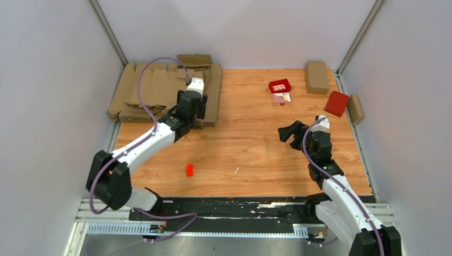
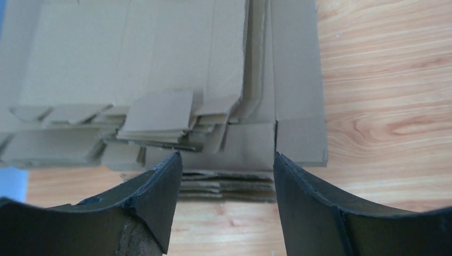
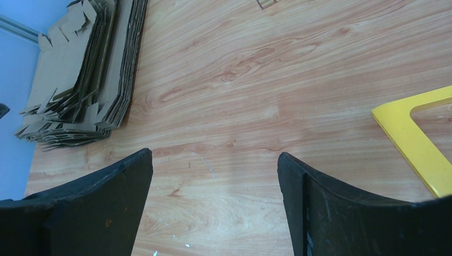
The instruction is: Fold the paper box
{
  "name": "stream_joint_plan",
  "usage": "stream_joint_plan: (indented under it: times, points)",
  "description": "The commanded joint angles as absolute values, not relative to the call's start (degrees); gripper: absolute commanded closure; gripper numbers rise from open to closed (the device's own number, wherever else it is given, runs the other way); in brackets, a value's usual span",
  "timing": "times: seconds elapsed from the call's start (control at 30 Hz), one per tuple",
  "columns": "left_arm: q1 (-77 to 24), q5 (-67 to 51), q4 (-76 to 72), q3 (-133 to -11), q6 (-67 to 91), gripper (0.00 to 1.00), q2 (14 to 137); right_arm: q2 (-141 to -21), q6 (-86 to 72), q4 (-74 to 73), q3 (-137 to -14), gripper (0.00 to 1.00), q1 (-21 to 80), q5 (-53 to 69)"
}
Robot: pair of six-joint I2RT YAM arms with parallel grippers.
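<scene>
Left gripper (image 2: pixel 226 176) of mine at near edge of paper box (image 2: pixel 250 146) stack, far-left corner of worktop (image 1: pixel 245 144); fingers (image 2: pixel 160 192) apart, straddling sheet edges (contact unclear). Right gripper (image 3: pixel 213 181), jaws wide, nothing between, hovering over bare wood near right edge. Yellow frame (image 3: pixel 421 138) beside it.

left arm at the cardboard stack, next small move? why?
Probably ease the left tool forward and close on the near edge of the top sheet of the stack of flat paper boxes: its jaws stand open, straddling that edge, nothing gripped yet. The right tool hangs open over bare table.
</scene>
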State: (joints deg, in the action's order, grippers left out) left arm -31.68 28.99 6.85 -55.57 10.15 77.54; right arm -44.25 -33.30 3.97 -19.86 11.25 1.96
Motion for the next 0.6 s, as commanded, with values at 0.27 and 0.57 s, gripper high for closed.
stream_joint_plan:
  times: [0.27,0.57]
  points:
    - [-32.6,38.3,19.6,-78.1,-9.6,0.29,100.6,-44.8,-32.5,7.1,-20.8,0.14,11.5,2.7]
    - [-32.5,38.7,26.4,-89.4,-10.0,0.35,113.0,-45.2,-32.4,7.3,-21.0,0.14,11.5,2.9]
